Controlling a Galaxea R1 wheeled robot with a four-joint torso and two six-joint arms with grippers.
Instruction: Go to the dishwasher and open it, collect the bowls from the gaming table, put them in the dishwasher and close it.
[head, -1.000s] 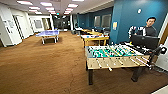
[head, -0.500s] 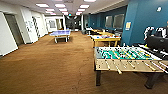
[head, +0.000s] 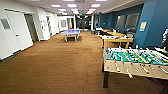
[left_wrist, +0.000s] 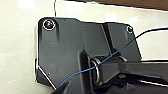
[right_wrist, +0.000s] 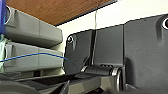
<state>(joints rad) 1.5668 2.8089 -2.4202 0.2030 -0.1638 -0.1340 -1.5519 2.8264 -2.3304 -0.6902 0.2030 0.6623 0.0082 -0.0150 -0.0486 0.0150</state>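
The robot appears to be driving across a brown carpeted floor, a transit step. A green-field table-football table with a pale wooden body stands close on its right, and a long yellow-edged white-topped gaming table stands farther off beyond it. No bowls can be made out there. The wrist views give only robot hardware over pale surface, so whether either gripper is released or clenched cannot be told. Judging from this, reaching the far table calls for steering past the foosball table.

Both wrists hang close against the robot's own pale body panels, a thin blue cable looping across each, fingers hard to make out.
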